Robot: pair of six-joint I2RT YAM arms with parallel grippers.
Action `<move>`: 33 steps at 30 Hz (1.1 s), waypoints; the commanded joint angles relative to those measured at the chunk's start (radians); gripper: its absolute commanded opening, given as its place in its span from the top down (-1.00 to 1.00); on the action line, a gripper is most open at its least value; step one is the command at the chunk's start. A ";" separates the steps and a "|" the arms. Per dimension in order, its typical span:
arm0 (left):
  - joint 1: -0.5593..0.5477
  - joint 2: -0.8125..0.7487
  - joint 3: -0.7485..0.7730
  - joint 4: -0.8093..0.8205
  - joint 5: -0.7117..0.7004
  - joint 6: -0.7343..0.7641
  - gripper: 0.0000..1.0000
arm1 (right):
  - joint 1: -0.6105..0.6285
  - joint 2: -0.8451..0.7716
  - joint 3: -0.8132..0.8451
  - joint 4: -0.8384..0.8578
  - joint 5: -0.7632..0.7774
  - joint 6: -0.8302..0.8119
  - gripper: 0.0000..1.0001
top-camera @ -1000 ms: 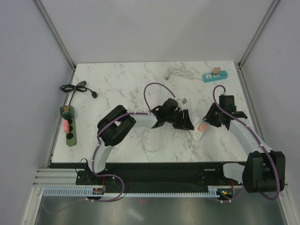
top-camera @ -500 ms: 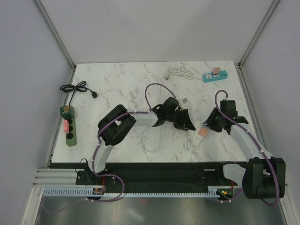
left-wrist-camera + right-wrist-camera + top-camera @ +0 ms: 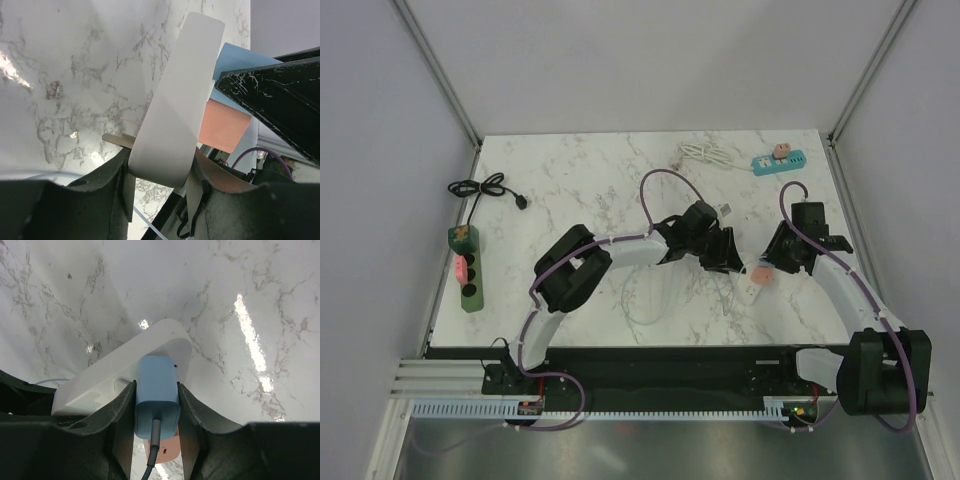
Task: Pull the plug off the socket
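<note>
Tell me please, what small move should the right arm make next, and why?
Probably pull the right gripper straight away from the white socket strip, without tilting. Its fingers are shut on the blue plug, which seems seated in the strip, and the left gripper holds the strip between its fingers, so the strip should stay put while the plug comes out.

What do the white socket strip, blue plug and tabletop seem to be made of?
The white socket strip looks like moulded plastic: smooth, matte, rounded edges. The blue plug seems plastic too, by its even colour and soft sheen. The tabletop has a marble look, grey veins and glossy light streaks; real stone or printed laminate, I cannot tell.
</note>
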 commanded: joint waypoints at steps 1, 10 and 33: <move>-0.008 0.072 0.056 -0.138 -0.291 0.088 0.95 | 0.028 -0.051 0.072 -0.114 -0.054 -0.066 1.00; -0.024 0.101 0.135 -0.220 -0.322 0.101 0.95 | 0.021 -0.138 0.092 -0.179 0.042 -0.097 1.00; 0.056 0.161 0.260 -0.257 -0.047 0.118 0.95 | 0.009 0.063 0.102 -0.119 -0.144 -0.089 1.00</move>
